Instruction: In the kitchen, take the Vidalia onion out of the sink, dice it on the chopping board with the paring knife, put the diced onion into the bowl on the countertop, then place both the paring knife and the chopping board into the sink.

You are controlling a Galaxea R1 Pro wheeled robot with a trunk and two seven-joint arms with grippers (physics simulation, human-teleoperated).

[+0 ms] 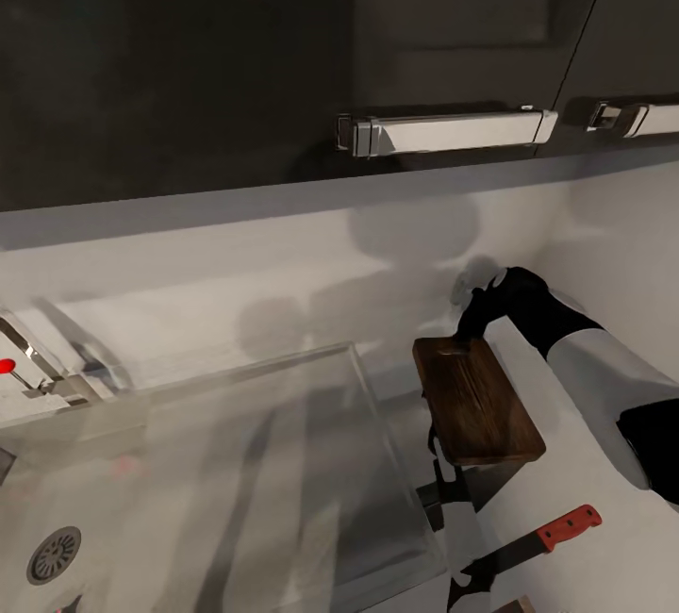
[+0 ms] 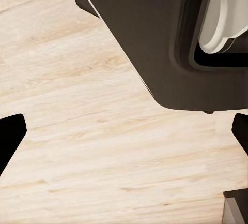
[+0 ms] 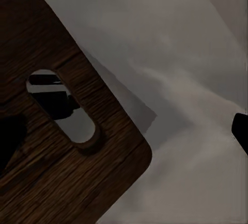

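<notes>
Chopping board (image 1: 479, 404): dark brown wood, propped up on the countertop (image 1: 566, 490), tilted, with its shadow cast beneath it. It rests just off the sink's (image 1: 217, 462) three o'clock edge. The slot handle (image 3: 62, 107) sits at the board's twelve o'clock short end.

Right gripper (image 1: 469, 328): open at that slot end, not gripping the board. The right wrist view shows one dark finger (image 3: 10, 141) lying over the board face; the other fingertip stands apart at the frame edge.

Paring knife (image 1: 542, 542): red handle, dark blade, at the board's five o'clock, apparently lying on the countertop and not yet in the sink.

Left gripper (image 2: 124, 131): fingers spread, holding nothing, pointed down at pale wooden flooring beside the robot's dark base (image 2: 155, 38).

Assessment: the step in hand appears to be grasping the board to move it into the sink. Recommended: grip the board, swing toward nine o'clock, clear the steel rim, keep the free end away from the faucet (image 1: 38, 358) at far nine o'clock, lower until supported, then release.
</notes>
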